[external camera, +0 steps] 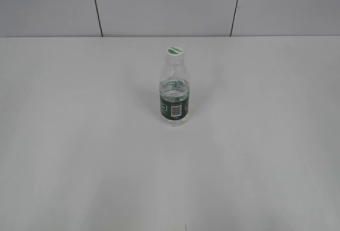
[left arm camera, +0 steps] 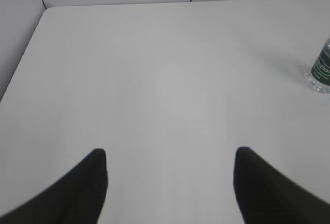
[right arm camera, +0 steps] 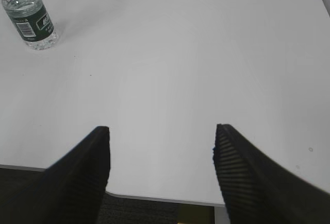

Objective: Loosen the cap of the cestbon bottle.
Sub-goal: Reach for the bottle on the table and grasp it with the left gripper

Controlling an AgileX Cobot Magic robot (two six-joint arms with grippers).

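One cestbon bottle (external camera: 173, 90) upright mid-bench, one white cap (external camera: 174, 51) on it, two claws, left claw (left arm camera: 170, 158) and right claw (right arm camera: 161, 134), both spread, empty, white bench (external camera: 79, 135), grey panelled wall (external camera: 159, 2) behind.

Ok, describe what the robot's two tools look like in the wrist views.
Only the fingers show. The left tool has two black fingers that broaden toward the camera and taper to blunt, rounded tips, with a faint fine texture. The right tool has the same black tapered fingers, and fine ribbing is plain on their surfaces. No cables, markings or arm links are in view.
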